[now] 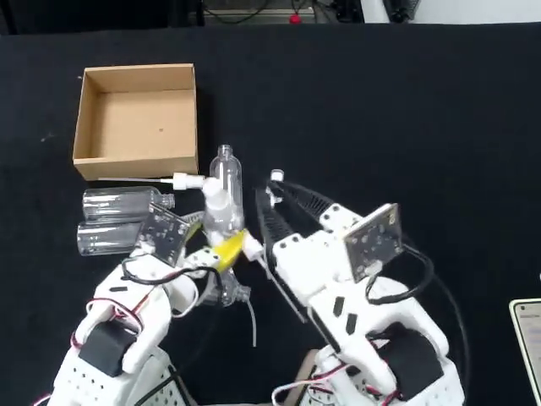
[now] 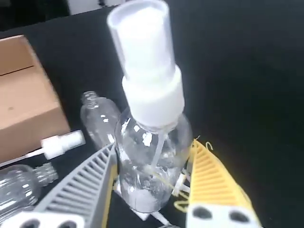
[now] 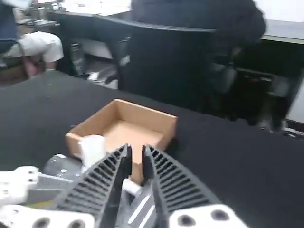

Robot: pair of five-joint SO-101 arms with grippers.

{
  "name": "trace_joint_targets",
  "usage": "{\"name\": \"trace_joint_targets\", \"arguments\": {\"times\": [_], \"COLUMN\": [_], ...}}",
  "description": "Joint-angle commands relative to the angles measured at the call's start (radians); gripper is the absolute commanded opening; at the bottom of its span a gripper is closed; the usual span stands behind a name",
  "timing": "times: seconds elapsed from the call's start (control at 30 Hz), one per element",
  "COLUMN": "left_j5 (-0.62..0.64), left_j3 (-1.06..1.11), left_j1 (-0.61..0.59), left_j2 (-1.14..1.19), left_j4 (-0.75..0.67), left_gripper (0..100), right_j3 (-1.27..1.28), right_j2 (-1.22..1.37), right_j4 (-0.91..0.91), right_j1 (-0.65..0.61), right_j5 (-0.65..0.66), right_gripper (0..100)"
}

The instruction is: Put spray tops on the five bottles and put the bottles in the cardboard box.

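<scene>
Left gripper (image 2: 151, 183): grey and yellow fingers clamp the clear plastic bottle (image 2: 152, 152) by its body, white spray top (image 2: 151, 76) seated. Likely braced for tightening. Right gripper (image 3: 135, 159): black fingers nearly together, empty, just beside. Brown cardboard box (image 1: 135, 161) near; bottle not yet boxed.

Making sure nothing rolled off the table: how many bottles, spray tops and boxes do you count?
Clear bottles: 5, one in the left gripper
White spray tops: 5, four loose, one on the held bottle
Cardboard box: 1
Total: 11
</scene>
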Motion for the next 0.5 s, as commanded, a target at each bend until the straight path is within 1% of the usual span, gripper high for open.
{"name": "trace_joint_targets", "arguments": {"times": [0.0,0.1,0.17,0.23,0.33,0.47], "left_j5": [0.008,0.002,-0.006,-0.049,-0.068,-0.069], "left_j3": [-0.114,-0.186,-0.208,-0.217,-0.216,-0.251], "left_j1": [-0.102,-0.176,-0.234,-0.286,-0.363,-0.461], "left_j2": [0.000,0.002,0.003,0.003,0.005,0.094], "left_j4": [0.052,0.104,0.112,0.107,0.060,-0.018], "left_gripper": [17,17,17,17,17,17], "right_j3": [0.035,0.137,0.226,0.318,0.423,0.512], "right_j2": [0.051,0.093,0.117,0.139,0.162,0.189], "right_j4": [-0.029,-0.106,-0.213,-0.333,-0.465,-0.543], "right_j1": [0.064,0.118,0.147,0.167,0.176,0.172], "right_j5": [0.006,0.006,0.006,0.006,0.012,0.012], "right_gripper": [11.8,12.4,12.4,12.4,12.4,12.4]}}
